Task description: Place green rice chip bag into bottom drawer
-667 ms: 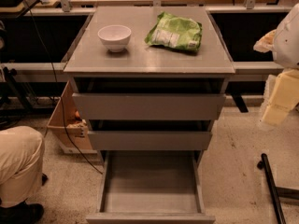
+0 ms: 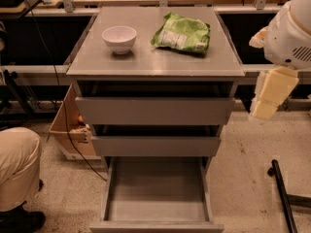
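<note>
My tool (image 2: pixel 270 95) hangs beside the desk (image 2: pixel 97 62), wide open. The green rice chip bag (image 2: pixel 182 33) lies up-left of it, the bottom drawer (image 2: pixel 156 193) open down-left.

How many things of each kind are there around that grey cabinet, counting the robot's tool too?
Bowl: 1, white, on the cabinet top.
Bag: 1, green, on top beside the bowl.
Drawers: 3, top drawer, middle drawer, bottom drawer pulled far out.
Tool: 1, hanging right of the cabinet.
Total: 6.
</note>
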Robot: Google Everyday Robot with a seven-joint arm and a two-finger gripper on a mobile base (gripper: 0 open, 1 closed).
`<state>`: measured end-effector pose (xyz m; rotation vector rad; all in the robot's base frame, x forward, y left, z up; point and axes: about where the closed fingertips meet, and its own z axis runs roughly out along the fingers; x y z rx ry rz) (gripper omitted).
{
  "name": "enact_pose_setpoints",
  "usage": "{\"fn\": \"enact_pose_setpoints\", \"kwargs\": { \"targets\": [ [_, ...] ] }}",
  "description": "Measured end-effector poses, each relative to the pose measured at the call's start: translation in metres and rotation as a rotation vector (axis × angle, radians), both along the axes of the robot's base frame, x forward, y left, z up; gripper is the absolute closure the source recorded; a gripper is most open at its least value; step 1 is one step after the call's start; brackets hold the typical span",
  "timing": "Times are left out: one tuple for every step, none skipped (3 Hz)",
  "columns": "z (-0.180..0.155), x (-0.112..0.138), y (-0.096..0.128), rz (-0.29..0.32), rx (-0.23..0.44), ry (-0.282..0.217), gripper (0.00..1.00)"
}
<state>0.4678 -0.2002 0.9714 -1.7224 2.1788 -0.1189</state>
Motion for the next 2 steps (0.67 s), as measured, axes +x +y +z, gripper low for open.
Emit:
{"fn": "enact_pose_setpoints", "kwargs": {
  "targets": [
    [-0.002,0.054,0.028,0.044,0.000,-0.085,0.00],
    [-0.001,0.118,0.067,0.110,0.011,-0.182,0.00]
  ]
}}
